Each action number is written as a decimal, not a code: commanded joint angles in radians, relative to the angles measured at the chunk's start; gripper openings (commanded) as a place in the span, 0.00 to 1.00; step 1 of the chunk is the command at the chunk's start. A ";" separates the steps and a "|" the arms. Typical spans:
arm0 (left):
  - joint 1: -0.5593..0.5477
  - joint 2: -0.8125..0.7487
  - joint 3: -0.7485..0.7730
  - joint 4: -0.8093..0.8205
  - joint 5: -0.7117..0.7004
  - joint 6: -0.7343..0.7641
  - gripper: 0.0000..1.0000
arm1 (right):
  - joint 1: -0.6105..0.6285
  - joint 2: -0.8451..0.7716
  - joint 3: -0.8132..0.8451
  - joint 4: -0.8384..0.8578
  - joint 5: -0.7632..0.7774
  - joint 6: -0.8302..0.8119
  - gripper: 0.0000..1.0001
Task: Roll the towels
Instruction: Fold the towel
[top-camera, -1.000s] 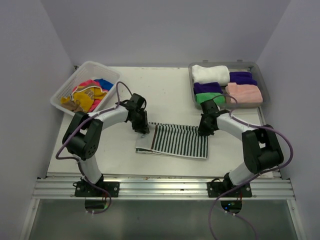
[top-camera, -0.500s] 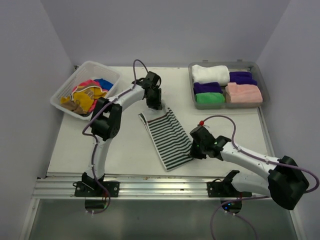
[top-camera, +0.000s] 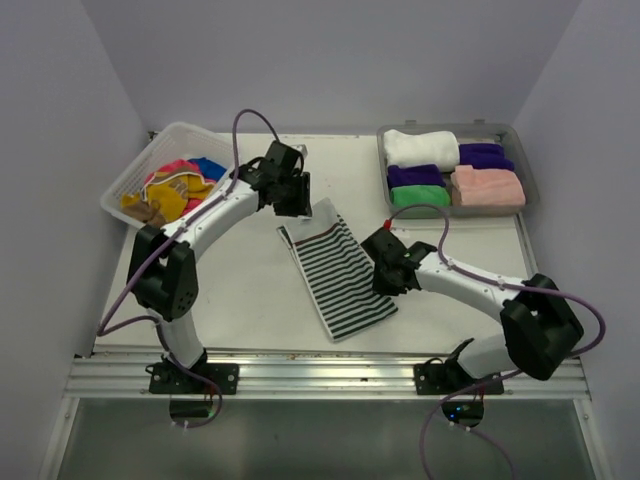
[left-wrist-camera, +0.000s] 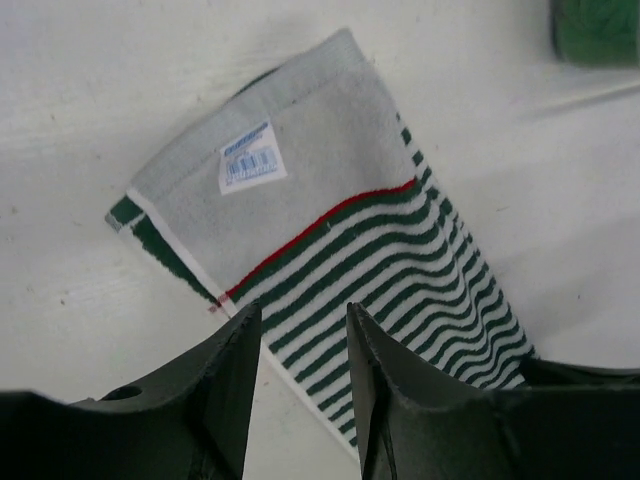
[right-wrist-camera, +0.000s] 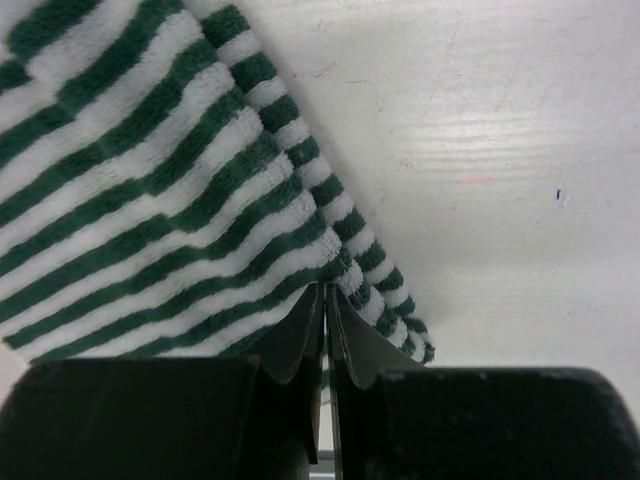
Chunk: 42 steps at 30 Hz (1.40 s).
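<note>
While right gripper (right-wrist-camera: 326, 290) hovers shut and empty just above striped towel (top-camera: 338, 275), left gripper (left-wrist-camera: 303, 320) hangs jaws apart, empty. Risk: one-handed pull likely skews, bunches towel.

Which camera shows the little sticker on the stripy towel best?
The left wrist view: the white barcode sticker sits in plain sight on the grey end of the stripy towel. The top view shows the whole towel, but the sticker is too small to make out. The right wrist view shows only green stripes.
</note>
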 joint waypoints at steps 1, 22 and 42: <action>-0.004 -0.018 -0.151 0.049 0.038 -0.030 0.43 | -0.031 0.063 0.037 0.059 0.009 -0.089 0.08; 0.008 0.249 0.128 -0.035 -0.056 0.048 0.40 | 0.119 -0.039 -0.098 0.126 -0.021 0.213 0.05; -0.055 -0.463 -0.607 0.094 0.157 -0.159 0.48 | -0.054 0.378 0.275 0.161 -0.057 -0.074 0.07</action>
